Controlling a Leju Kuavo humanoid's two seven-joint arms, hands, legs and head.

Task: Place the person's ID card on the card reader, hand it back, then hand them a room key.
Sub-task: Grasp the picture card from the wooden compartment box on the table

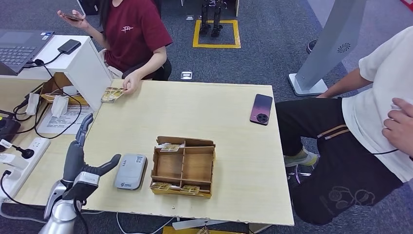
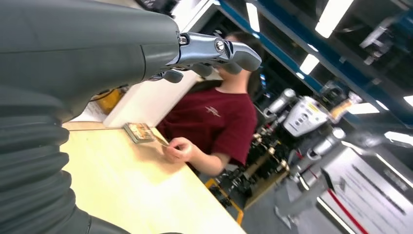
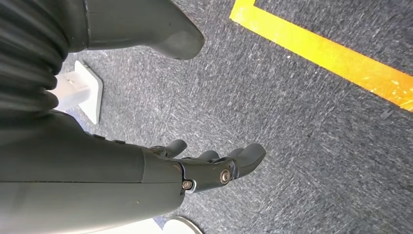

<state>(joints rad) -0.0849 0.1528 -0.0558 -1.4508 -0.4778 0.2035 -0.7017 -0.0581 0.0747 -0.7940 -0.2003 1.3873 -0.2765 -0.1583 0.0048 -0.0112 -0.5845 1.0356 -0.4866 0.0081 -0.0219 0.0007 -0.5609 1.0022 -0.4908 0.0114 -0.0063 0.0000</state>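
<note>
**Left hand raised and empty beside the card reader; card at the person's fingers**

The left hand (image 1: 80, 158) is lifted over the near left part of the wooden table (image 1: 234, 122), fingers stretched out and spread, thumb swung apart toward the card reader (image 1: 131, 171). It holds nothing and touches nothing (the left wrist view shows the same: straight fingers (image 2: 214, 51) in the air, nothing between them and the thumb). The grey card reader lies flat on the table just beside the thumb, nothing on top of it.

At the far left corner of the table, the person in the dark red shirt (image 1: 134, 34) rests a hand (image 1: 130, 85) on the edge, fingertips at a stack of cards (image 1: 112, 94); which of these is the ID card I cannot tell. The wooden divided box (image 1: 184, 166) sits right of the reader, with room key cards (image 1: 170, 147) in its far-left slot and more along its near edge.

The right hand (image 3: 204, 165) hangs over grey carpet, fingers loosely bent, gripping nothing.

A dark phone (image 1: 261, 109) lies near the table's right side
</note>
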